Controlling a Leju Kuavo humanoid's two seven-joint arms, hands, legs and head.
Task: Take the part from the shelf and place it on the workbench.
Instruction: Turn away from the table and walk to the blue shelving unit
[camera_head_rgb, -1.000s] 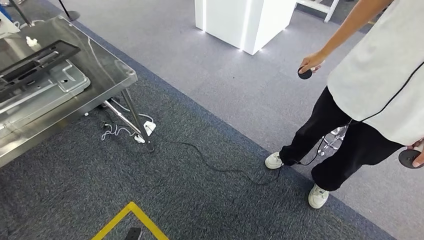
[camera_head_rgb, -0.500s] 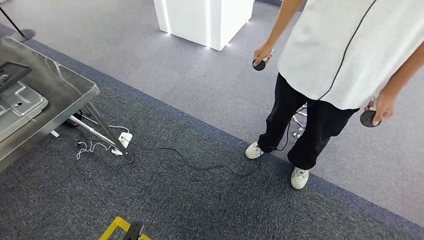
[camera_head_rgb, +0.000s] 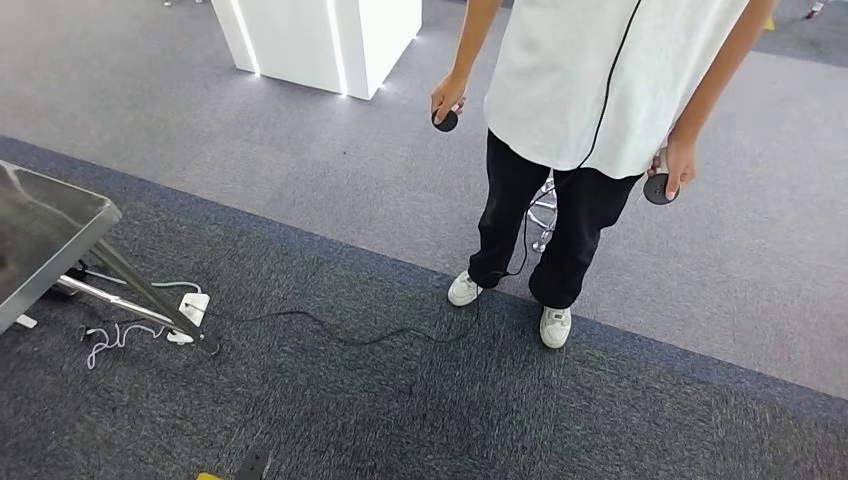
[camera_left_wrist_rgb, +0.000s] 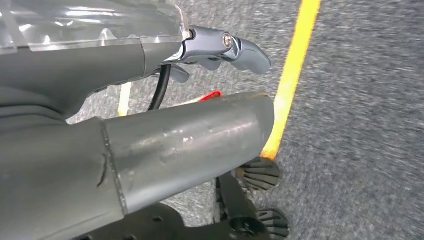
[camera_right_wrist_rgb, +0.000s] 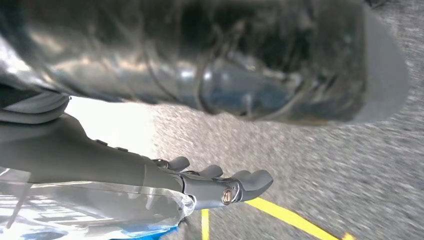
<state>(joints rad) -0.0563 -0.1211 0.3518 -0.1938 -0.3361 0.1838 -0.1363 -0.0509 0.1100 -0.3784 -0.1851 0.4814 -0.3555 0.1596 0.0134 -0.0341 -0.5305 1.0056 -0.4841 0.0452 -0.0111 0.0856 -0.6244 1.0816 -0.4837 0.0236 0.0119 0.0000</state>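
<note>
The steel workbench (camera_head_rgb: 50, 230) reaches into the head view with one corner at the left edge, and its legs stand on dark carpet. My left hand (camera_left_wrist_rgb: 150, 125) hangs over the carpet in the left wrist view, its fingers (camera_left_wrist_rgb: 235, 47) stretched out apart from the thumb and nothing in it. My right hand (camera_right_wrist_rgb: 200, 185) also hangs near the floor in the right wrist view. Its fingers (camera_right_wrist_rgb: 250, 180) are straight and hold nothing.
A person (camera_head_rgb: 590, 90) stands straight ahead with a round black controller (camera_head_rgb: 445, 120) in one hand and another controller (camera_head_rgb: 660, 188) in the other. A black cable (camera_head_rgb: 350, 335) runs across the carpet to a white power strip (camera_head_rgb: 190, 305). A white lit pillar (camera_head_rgb: 320, 40) stands behind. Yellow floor tape (camera_left_wrist_rgb: 292, 75) lies below.
The camera has turned to the right: the workbench and the metal parts on it slid off to the left, and the person moved from the right edge toward the middle.
</note>
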